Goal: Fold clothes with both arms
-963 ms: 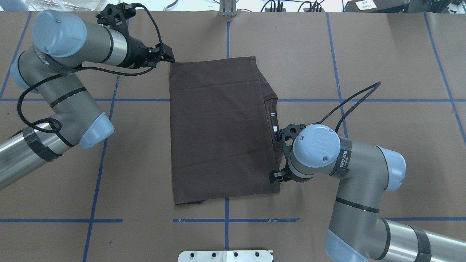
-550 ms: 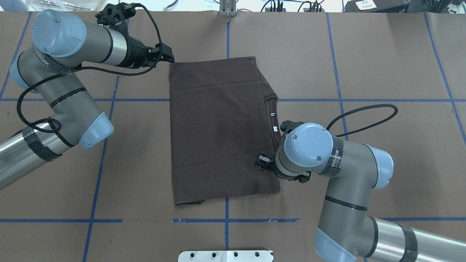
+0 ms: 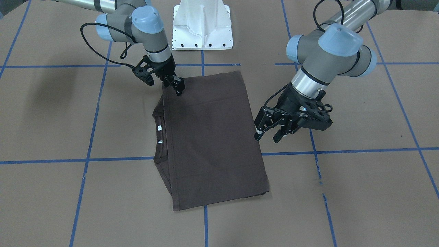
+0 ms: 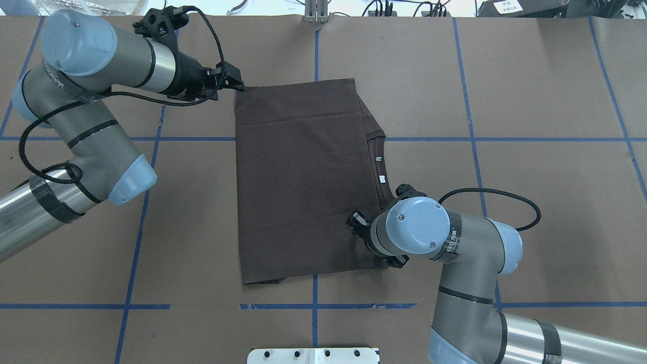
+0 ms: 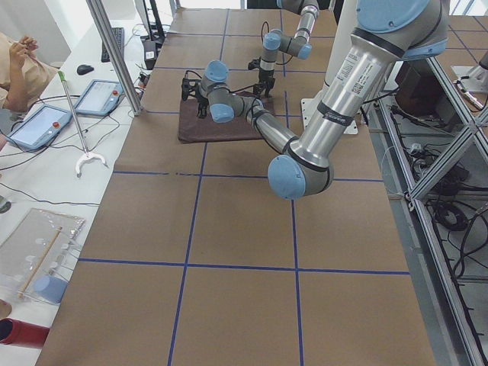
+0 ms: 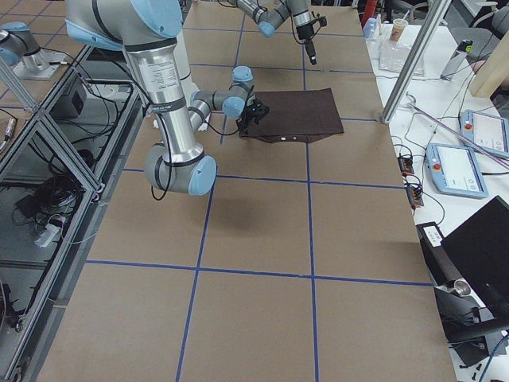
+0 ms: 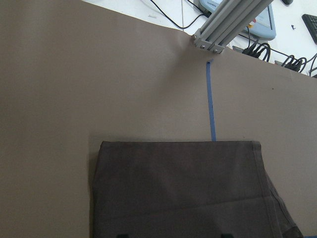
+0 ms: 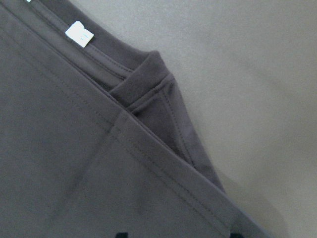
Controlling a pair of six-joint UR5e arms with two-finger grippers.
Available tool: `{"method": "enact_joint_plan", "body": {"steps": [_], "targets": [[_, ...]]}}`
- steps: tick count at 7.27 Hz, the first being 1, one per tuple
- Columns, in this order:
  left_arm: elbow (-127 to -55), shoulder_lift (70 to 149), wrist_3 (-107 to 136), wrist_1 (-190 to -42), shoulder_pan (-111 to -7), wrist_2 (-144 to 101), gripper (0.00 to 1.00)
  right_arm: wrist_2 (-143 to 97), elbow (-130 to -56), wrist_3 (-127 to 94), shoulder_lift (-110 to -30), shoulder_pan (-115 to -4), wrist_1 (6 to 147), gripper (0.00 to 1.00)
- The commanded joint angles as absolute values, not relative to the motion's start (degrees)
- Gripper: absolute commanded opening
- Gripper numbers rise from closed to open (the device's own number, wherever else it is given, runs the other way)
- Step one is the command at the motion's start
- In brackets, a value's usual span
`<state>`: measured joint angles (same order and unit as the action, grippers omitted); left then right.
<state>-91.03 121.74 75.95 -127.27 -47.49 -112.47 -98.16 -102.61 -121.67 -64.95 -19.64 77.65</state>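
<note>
Seen from overhead, the T-shirt [image 4: 303, 177] lay mid-way across the table [image 4: 530, 101], its collar [image 4: 379, 162] at 3 o'clock. The left gripper [image 4: 235, 83] sat at its 10 o'clock corner, the right gripper [image 3: 178, 90] above its 5 o'clock corner.

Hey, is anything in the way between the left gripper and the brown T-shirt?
Nothing visible. The left gripper hangs open right beside the T-shirt, at its edge, with only bare table around it.

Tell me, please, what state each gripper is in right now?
Left gripper: jaws open, empty, beside the dark brown T-shirt.
Right gripper: jaws open, empty, over that T-shirt's edge.
</note>
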Motion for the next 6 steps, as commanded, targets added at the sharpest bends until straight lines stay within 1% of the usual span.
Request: {"method": "enact_joint_plan", "body": {"steps": [1,3,6], "targets": [[-90.97,121.82,76.72,-127.27,-47.29,-112.76,0.73,-98.09,-103.09,-122.26,-65.39,-19.86,77.96,0.75],[-90.97,121.82,77.51,-127.27,-47.2,-112.76,0.73,-98.26,-103.36,-122.25,-66.18,-19.6,77.96,0.77],[-90.97,121.82,77.61,-127.27,-47.2,-112.68,0.73,-98.26,-103.45,-122.26,-66.88,-19.16,77.96,0.77]]}}
